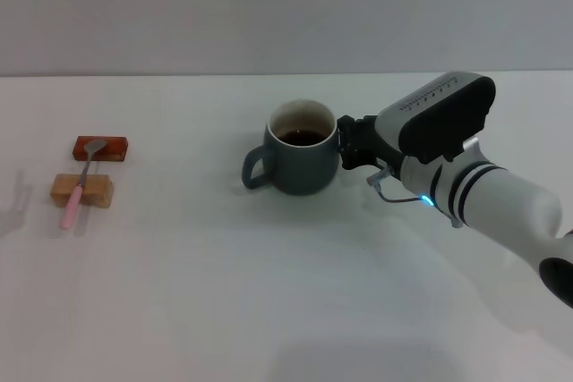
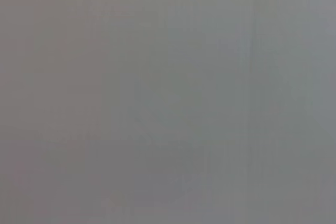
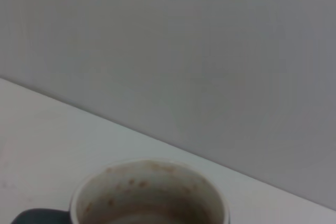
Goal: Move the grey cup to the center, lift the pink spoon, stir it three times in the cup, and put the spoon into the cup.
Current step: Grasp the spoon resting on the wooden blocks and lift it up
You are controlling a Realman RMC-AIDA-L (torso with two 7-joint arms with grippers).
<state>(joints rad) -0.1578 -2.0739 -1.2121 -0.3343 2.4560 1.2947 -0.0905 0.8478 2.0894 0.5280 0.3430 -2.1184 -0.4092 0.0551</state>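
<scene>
The grey cup [image 1: 300, 160] stands upright near the table's middle, handle toward my left, with dark liquid inside. Its cream rim also shows in the right wrist view [image 3: 149, 192]. My right gripper [image 1: 347, 144] is at the cup's right side, its dark fingers [image 1: 346, 126] shut together and just at the cup's wall, not around it. The pink spoon [image 1: 75, 192] lies at the far left, across two blocks, its metal bowl on the far one. My left gripper is out of view; the left wrist view shows only a blank grey surface.
A red-brown block [image 1: 112, 148] and a tan block [image 1: 95, 191] lie under the spoon at the left. The white table [image 1: 269, 292] stretches open in front of the cup. A grey wall stands behind the table's far edge.
</scene>
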